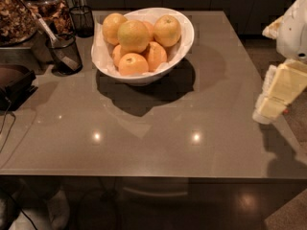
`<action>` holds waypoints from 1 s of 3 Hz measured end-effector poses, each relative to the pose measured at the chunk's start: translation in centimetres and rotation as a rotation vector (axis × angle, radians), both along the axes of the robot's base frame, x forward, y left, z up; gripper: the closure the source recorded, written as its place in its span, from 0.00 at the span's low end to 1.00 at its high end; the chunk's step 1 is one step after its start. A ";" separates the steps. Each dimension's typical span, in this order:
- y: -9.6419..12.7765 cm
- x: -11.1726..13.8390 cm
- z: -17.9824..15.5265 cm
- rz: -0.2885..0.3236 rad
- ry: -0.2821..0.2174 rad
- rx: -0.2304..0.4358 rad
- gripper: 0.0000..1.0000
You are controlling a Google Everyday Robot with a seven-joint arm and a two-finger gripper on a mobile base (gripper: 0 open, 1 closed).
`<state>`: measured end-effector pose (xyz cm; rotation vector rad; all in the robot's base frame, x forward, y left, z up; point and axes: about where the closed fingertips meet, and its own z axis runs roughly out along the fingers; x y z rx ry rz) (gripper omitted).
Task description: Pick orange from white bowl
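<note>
The white bowl [181,48] stands at the back middle of the grey table [144,128], piled with fruit. On top lie three larger pale yellow-orange oranges: one in the centre [133,35], one at the right [167,29], one at the back left [114,26]. Smaller, deeper-orange fruits [133,63] sit below them at the front. My gripper [266,112] hangs off the table's right edge, pale yellow under a white arm [293,30], well to the right of the bowl and touching nothing.
Two dark mesh cups [64,54] [82,20] stand left of the bowl, the nearer one holding a utensil. Containers of brown food [17,16] and a dark device [17,83] crowd the left edge. The floor shows beyond the right edge.
</note>
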<state>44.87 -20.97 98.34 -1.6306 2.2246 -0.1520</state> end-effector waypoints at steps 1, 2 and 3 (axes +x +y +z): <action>1.8 3.0 1.9 -0.063 -0.076 0.113 0.00; 4.1 6.2 3.8 -0.037 -0.111 0.181 0.00; 4.2 6.4 4.4 -0.034 -0.122 0.185 0.00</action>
